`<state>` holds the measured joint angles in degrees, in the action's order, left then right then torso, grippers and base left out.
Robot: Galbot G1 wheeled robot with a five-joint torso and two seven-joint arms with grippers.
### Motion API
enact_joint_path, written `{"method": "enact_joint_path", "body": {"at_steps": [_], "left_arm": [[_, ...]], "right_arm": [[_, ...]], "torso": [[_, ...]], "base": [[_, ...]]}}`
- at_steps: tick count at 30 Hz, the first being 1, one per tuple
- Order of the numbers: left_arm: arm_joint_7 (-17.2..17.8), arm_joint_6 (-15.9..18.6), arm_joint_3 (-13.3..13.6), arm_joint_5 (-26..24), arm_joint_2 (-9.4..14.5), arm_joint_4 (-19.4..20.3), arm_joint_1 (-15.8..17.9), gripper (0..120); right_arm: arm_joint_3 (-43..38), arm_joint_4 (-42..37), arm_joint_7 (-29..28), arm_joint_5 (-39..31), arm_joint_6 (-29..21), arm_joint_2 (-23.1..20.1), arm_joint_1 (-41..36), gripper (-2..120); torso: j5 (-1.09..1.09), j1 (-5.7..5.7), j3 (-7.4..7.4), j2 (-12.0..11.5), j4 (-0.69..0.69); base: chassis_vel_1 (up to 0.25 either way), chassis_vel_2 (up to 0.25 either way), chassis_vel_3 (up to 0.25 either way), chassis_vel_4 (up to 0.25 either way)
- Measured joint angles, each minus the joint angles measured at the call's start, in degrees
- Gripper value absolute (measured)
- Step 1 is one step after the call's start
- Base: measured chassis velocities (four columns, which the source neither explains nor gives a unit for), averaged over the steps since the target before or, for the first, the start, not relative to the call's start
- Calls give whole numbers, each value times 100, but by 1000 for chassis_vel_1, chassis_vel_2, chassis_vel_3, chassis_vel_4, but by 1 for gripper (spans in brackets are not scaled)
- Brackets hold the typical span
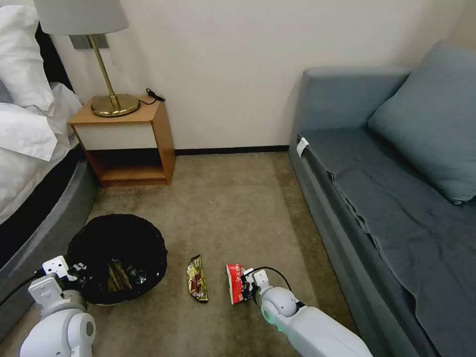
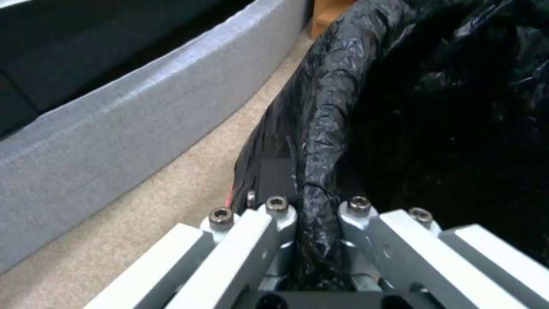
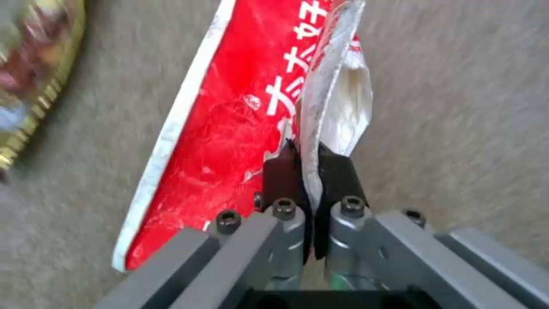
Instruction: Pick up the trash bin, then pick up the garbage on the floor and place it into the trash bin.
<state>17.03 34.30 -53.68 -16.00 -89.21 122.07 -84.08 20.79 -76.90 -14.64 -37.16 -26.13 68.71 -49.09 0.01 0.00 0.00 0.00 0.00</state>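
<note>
On the carpet by the sofa, the right claw (image 3: 308, 171) pinches just a thin edge of the red packet (image 3: 229, 128). That bit is crinkly & slick, so it could slip out w/ a fast lift. The packet is red & white, torn open. The left claw (image 2: 315, 214) is clamped on the bin (image 1: 117, 258) rim by the bed; the bag could tear. The gold wrapper (image 1: 197, 279) lies between bin & packet.

White Chinese characters, partly legible as "太好", printed on red-white packet (image 3: 229, 128), running away from right gripper (image 3: 309, 171) pinching its folded edge. Gold-brown wrapper (image 1: 197, 278) print illegible.
</note>
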Motion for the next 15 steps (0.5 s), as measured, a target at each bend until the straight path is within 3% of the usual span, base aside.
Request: {"method": "enact_joint_path", "body": {"at_steps": [7,10,15], "left_arm": [[-1,0,89,50,-8,-23,7,3],[-1,0,124,61,-20,-30,6,3],[3,0,227,115,-51,-40,-7,3]], "right_arm": [[-18,-1430,-389,-992,-41,-347,565,0],[66,-1822,-559,-1335,-43,-235,834,0],[475,-2284,-1061,-1987,148,314,1433,0]], "torso": [[-2,0,0,0,-1],[-2,0,0,0,0],[-2,0,0,0,2]], "base": [[0,0,0,0],[0,0,0,0],[0,0,0,0]]}}
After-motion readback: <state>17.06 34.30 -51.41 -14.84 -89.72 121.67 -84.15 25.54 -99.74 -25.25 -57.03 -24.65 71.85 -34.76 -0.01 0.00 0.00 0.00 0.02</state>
